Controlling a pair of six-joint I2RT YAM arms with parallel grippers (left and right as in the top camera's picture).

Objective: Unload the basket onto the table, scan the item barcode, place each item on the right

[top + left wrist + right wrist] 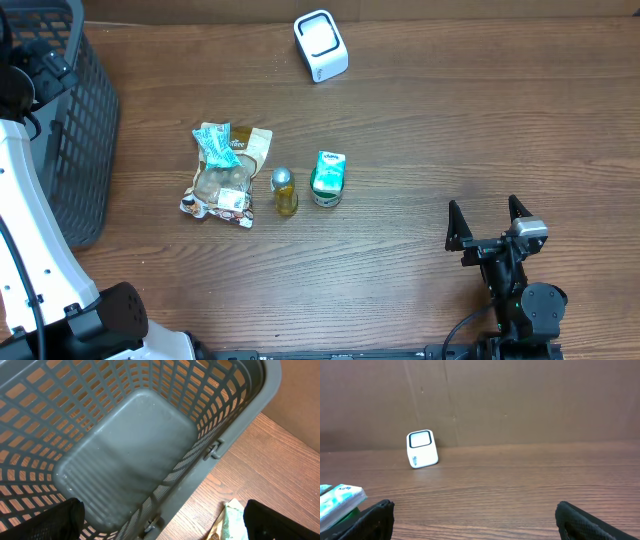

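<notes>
1. At the centre of the brown wooden table [420, 120], slightly left, the items lie in a row:
   - a clear snack bag [228, 182] with a teal packet [216, 145] on its far end;
   - a small yellow bottle with a silver cap [284, 190];
   - a green-and-white carton [327, 178].
2. At the far edge stands the white box-shaped barcode scanner [321, 45], well apart from the items.
3. Right gripper [483, 207], near right: jaws spread wide, empty, well apart from the carton.
4. Left gripper [160, 527], far left: jaws spread wide, empty, above the dark grey plastic mesh basket [130, 460], which shows nothing inside.
5. Progress: judged not started. No item is grasped or presented to the scanner. Selection, pickup and scan remain.
</notes>
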